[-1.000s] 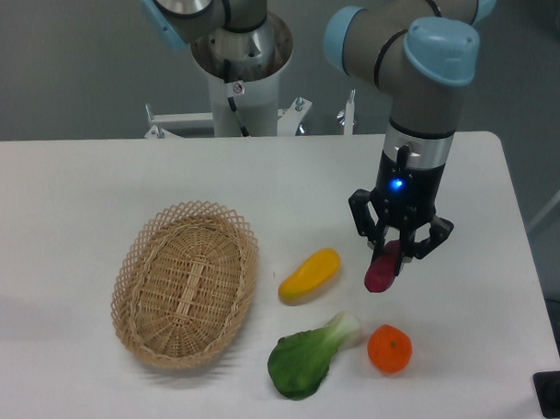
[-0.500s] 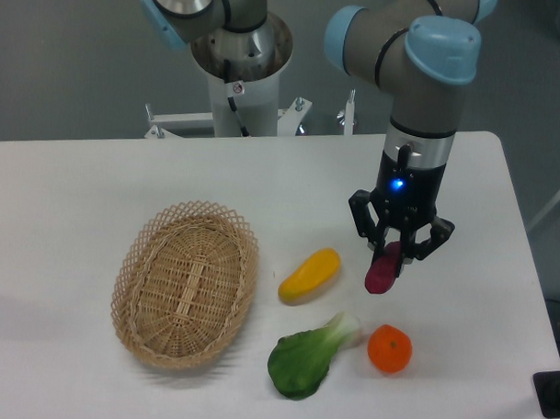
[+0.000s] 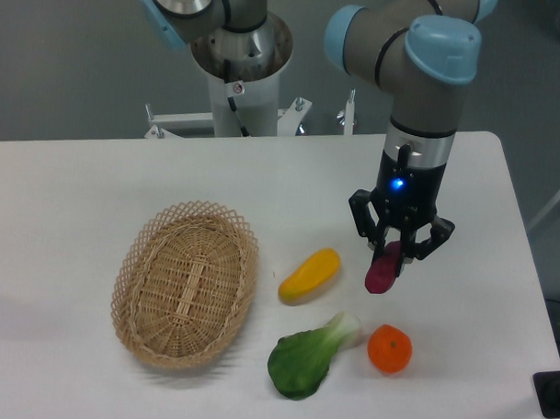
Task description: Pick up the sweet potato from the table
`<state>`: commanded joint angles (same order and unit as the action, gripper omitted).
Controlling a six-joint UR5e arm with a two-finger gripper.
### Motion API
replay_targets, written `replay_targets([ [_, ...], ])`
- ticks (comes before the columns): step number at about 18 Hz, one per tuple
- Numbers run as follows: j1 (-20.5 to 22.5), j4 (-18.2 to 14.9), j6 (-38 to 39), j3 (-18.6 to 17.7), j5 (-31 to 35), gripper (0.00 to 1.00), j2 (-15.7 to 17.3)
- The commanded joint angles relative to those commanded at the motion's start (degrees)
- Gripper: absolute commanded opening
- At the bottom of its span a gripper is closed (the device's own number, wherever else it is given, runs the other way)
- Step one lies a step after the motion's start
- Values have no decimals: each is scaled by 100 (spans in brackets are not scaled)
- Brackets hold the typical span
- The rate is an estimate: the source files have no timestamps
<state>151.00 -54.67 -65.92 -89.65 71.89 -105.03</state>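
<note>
The tool (image 3: 399,248) hangs at a tilt from the arm over the right half of the white table (image 3: 69,193), and its two fingers straddle the upper end of the sweet potato (image 3: 383,268). The dark purple root is held slanted, its lower end pointing toward the front edge and jutting out below the fingers. The fingers hold it; they look close about it, and the root is up in the air, well clear of the table.

The step in hand looks like holding the root still after the lift. A good hold has the fingers close across the short width of the root, not along its length, and bite near its middle instead of its tip, since a hold at one end lets the free end swing or slip out. The skin looks smooth and rounded, so a firm, even squeeze matters.

The root should stay up while it moves. The yellow fruit (image 3: 309,274) lies to the left, the orange (image 3: 389,349) is near the root's lower end, and the leafy green (image 3: 309,356) sits beside that; a low sideways drag could nudge them. The wicker basket (image 3: 185,284) stands well apart at left.
</note>
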Motion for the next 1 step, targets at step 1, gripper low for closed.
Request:
replay_targets([
  [1,0,0,0,0,0,30,0],
])
